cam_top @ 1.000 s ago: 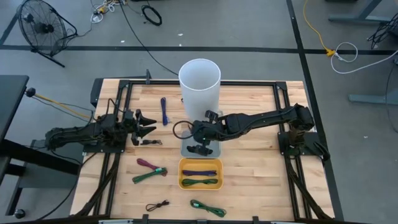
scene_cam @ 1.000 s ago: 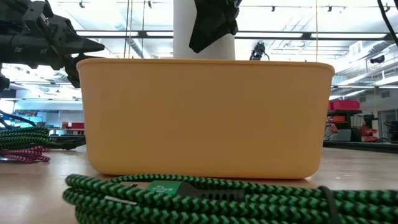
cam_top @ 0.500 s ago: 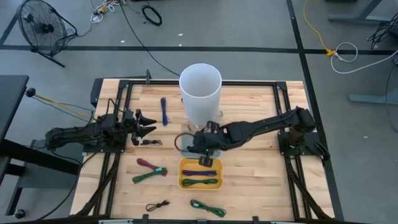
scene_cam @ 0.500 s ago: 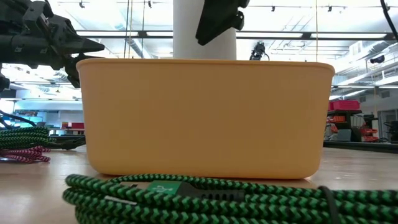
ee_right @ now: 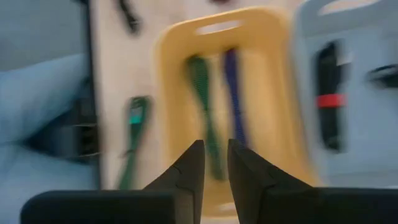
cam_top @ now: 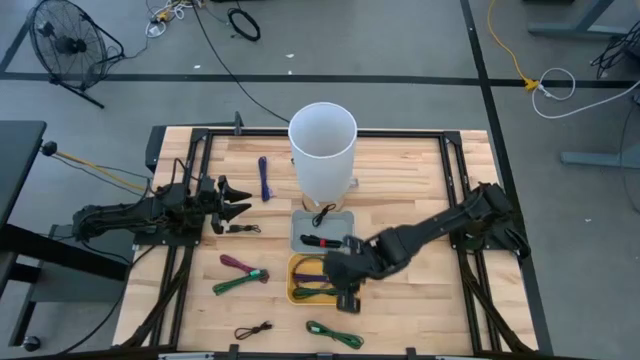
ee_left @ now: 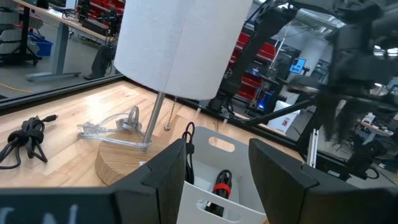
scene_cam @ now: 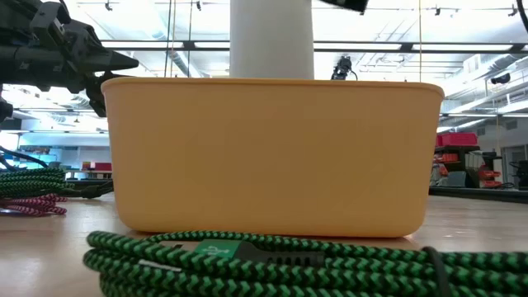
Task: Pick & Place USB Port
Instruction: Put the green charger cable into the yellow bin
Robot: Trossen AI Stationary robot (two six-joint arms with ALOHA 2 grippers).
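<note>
Right gripper (ee_right: 212,163) nearly closed, empty, over yellow bin (cam_top: 295,268); low view shows only bin wall.

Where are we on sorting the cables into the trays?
Done: the yellow tray holds green and purple cables; the grey tray holds a black one. In hand: nothing visible; the right gripper hovers over the yellow tray. Left: loose cables, including the green cable. The left gripper waits.

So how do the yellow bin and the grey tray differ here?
The yellow bin holds coiled green and purple cables; the grey tray holds a black piece with a red band and a thin black cable. The yellow bin sits nearer the table's front edge, the grey tray behind it by the white cylinder. The right pincer hovers at the bin's corner, not the tray. Both are open-topped rectangular containers.
</note>
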